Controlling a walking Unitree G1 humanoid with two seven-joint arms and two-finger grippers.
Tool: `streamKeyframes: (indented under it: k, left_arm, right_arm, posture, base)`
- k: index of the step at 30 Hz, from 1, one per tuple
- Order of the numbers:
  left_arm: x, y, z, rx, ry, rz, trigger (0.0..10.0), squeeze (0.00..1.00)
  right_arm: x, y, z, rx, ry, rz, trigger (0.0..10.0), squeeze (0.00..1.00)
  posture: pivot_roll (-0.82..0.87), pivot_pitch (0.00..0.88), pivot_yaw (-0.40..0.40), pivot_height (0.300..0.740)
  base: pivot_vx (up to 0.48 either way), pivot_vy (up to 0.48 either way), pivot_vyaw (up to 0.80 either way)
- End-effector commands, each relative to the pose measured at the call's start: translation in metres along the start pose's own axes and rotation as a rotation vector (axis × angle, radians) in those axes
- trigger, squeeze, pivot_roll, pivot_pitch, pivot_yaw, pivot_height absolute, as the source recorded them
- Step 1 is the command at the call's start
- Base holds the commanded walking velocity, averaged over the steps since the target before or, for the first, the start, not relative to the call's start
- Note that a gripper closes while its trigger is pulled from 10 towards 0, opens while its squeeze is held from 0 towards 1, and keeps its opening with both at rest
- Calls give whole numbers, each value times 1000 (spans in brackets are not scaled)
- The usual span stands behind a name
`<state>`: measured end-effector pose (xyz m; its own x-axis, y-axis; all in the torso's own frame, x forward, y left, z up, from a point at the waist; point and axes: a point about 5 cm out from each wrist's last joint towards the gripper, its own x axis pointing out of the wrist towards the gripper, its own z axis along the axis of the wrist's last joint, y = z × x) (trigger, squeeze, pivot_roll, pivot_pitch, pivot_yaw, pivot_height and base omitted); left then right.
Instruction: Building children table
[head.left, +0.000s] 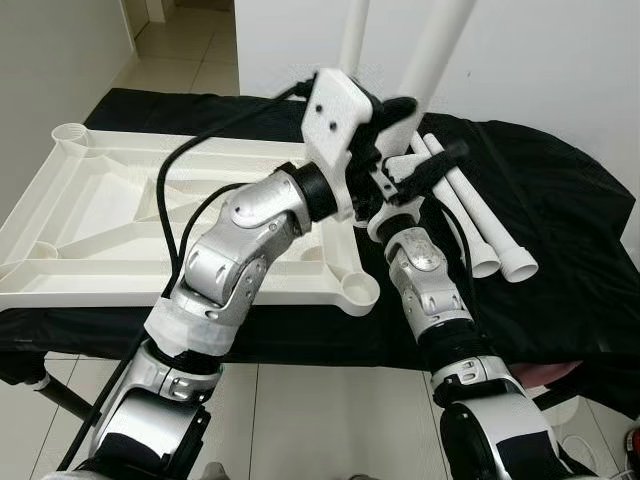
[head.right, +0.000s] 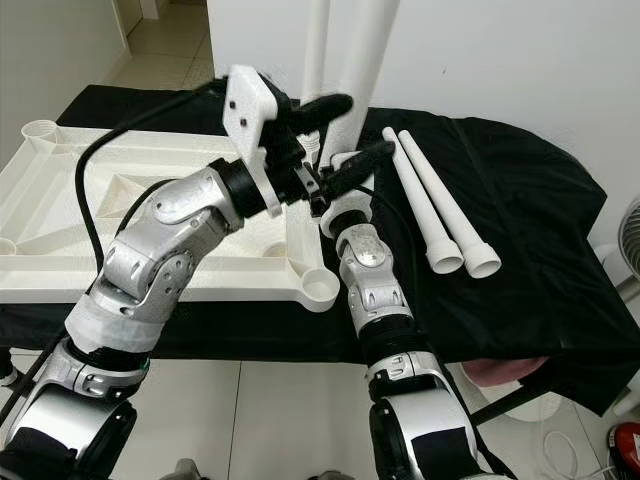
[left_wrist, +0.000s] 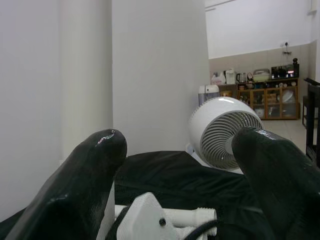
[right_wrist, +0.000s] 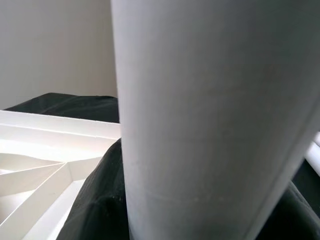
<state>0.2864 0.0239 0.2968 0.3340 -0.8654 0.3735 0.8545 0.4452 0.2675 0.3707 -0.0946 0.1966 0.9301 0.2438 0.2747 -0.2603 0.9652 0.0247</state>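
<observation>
The right gripper appears closed around an upright white table leg. The left gripper is open beside it, above the black cloth.

Silver arms, black cables.

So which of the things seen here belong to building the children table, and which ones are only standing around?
For the job:
- white tabletop, lying upside down on the black cloth
- two upright legs, one gripped by the right gripper
- two loose legs lying on the cloth
- left gripper, beside the upright legs

Only standing around:
- white fan
- shelf with kitchen things
</observation>
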Motion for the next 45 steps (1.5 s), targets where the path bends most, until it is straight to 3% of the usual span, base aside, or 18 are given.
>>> streamKeyframes:
  k: [1,8,10,13,17,19,24,27,31,40,45]
  left_arm:
    - [-6,-5,-8,-2,40,-14,10000,0]
    - [-22,-1,-21,45,101,40,10000,0]
    - [-35,-2,-32,83,150,55,10000,0]
    - [-41,-4,-38,102,178,51,10000,0]
    - [-54,-7,-57,106,277,40,10000,0]
    - [-66,-10,-77,139,380,25,10000,0]
    - [-76,-15,-93,166,454,10,10000,0]
    - [-77,-16,-95,169,467,5,10000,0]
    - [-85,-18,-103,113,510,36,10000,0]
    - [-103,-26,-115,144,574,2,10000,0]
    - [-106,-27,-119,164,602,-5,10000,0]
  right_arm:
    - [-2,-9,-1,38,10,-46,10000,0]
    - [-9,-13,-5,23,22,-56,10000,0]
    - [-16,-16,-10,11,43,-56,10000,0]
    - [-20,-17,-11,2,48,-46,10000,0]
    - [-25,-17,-12,-11,60,-11,10000,0]
    - [-29,-14,-12,-27,68,44,10000,0]
    - [-33,-8,-14,-54,78,114,10000,0]
    - [-34,-7,-15,-61,82,126,10000,0]
    - [-43,2,-21,-84,99,206,10000,0]
    - [-52,12,-27,-81,133,288,10000,0]
    - [-54,11,-27,-86,144,293,10000,0]
  posture:
    - [-19,0,-62,740]
    - [-15,0,-64,740]
    - [-9,0,-69,740]
    - [-8,0,-71,740]
    - [-9,0,-72,740]
    - [-10,0,-71,740]
    - [-15,0,-71,740]
    - [-15,0,-71,740]
    - [-14,0,-72,740]
    - [-7,0,-76,740]
    - [-4,0,-80,740]
  base:
    - [0,0,0]
    - [0,0,0]
    - [0,0,0]
    - [0,0,0]
    - [0,0,0]
    - [0,0,0]
    - [0,0,0]
    - [0,0,0]
    - [0,0,0]
    - [0,0,0]
    - [0,0,0]
